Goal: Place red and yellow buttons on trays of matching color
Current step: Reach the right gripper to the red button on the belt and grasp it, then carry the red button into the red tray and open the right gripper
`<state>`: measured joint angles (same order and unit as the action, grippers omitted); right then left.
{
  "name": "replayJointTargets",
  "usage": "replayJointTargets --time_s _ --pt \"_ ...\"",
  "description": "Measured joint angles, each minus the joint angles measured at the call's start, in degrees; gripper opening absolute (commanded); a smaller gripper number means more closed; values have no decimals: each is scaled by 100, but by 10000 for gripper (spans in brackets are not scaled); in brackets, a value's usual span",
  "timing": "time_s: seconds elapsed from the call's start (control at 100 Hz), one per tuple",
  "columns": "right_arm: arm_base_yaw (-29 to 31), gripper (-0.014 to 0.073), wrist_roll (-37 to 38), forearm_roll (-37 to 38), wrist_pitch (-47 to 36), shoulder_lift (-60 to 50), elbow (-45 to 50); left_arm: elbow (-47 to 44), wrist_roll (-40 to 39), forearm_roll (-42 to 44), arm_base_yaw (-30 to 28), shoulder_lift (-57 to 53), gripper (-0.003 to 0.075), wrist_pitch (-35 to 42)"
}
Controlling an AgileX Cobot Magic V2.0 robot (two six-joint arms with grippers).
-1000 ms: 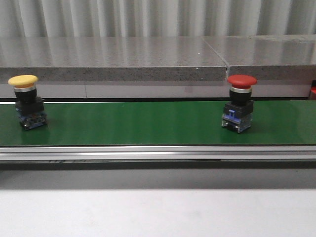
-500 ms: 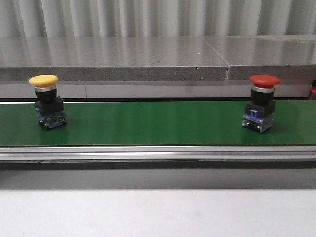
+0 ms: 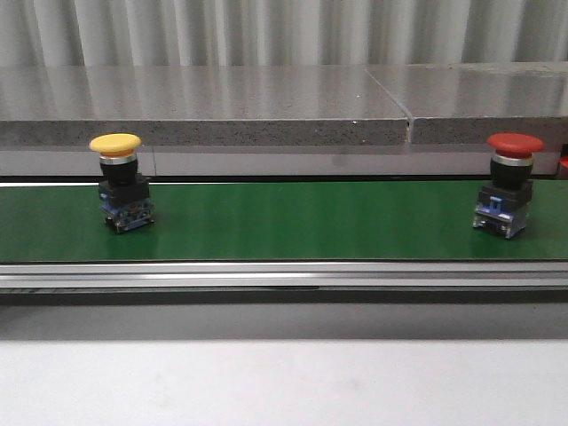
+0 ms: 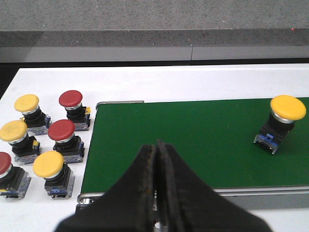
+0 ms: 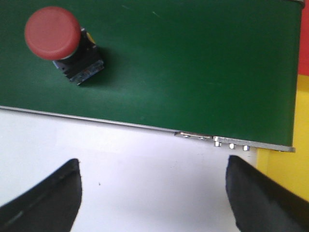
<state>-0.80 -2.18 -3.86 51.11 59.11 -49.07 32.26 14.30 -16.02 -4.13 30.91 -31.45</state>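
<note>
A: Both buttons have travelled rightward along the belt since a second ago. Yellow button (image 3: 116, 181) has come in from the belt's left end; red button (image 3: 508, 185) is now close to the right end.

B: Noted. Why upright, caps up?

A: My guess is they ride on their square contact blocks, so the mushroom caps stay clear for a grasp from above. Neither is held by anything.

B: Grippers?

A: Left gripper (image 4: 156, 155) has its fingers pressed together, empty, poised over the near edge of the green belt (image 4: 193, 140); the yellow one sits well off to the right along the belt from it. Right gripper (image 5: 153, 191) is spread wide, nothing between the fingers, over the white bench (image 5: 125, 164) just short of the belt's near rail (waiting for the red one, I'd judge).

B: Trays?

A: A yellow surface (image 5: 285, 179) shows past the belt's end in the right wrist view, with a red strip beside it; probably the trays, can't confirm.

B: Surroundings?

A: Spare buttons (image 4: 46, 140), red and yellow mixed, stand on the bench off the belt's left end. Grey stone ledge (image 3: 266, 106) behind, ribbed wall above it.
</note>
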Motion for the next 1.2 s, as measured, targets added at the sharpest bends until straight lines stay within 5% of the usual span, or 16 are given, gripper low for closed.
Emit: replayJointTargets --time_s 0.86,0.95,1.12,1.2 --pt "-10 627 -745 -637 -727 2319 -966 0 0 0 0 0 -20 0" --pt "-10 521 -745 -487 -727 2555 -1089 0 0 0 0 0 -20 0" --pt "-10 111 -748 -409 -516 2745 -1228 0 0 0 0 0 -20 0" --pt "-10 34 -748 -381 -317 2750 -1380 0 0 0 0 0 -20 0"
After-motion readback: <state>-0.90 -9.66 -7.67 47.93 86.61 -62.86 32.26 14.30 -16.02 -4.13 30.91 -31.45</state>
